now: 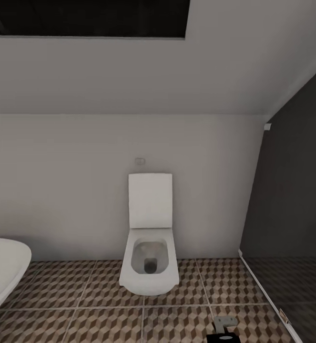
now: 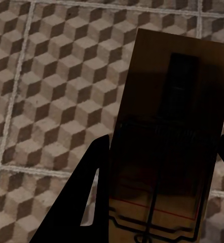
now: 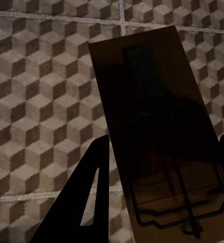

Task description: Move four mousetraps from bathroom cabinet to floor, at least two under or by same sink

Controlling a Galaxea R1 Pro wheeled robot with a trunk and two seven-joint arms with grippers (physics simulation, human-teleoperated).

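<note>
A tan wooden mousetrap (image 2: 178, 91) with dark spring wire and a thin red line sits between the dark fingers of my left gripper (image 2: 160, 167), which is shut on it above the cube-patterned bathroom floor (image 2: 51, 76). A second mousetrap (image 3: 147, 86) of the same kind is held the same way in my right gripper (image 3: 160, 162), tilted slightly over the floor (image 3: 36, 76). In the head view the patterned floor (image 1: 81, 286) spreads below me. The cabinet is out of view.
A white toilet (image 1: 149, 267) with its lid up stands against the pale wall ahead. The rim of the oval white sink (image 1: 3, 271) shows at the left. A dark glass partition (image 1: 291, 214) closes off the right. Part of my own gripper shows over the tiles close in front.
</note>
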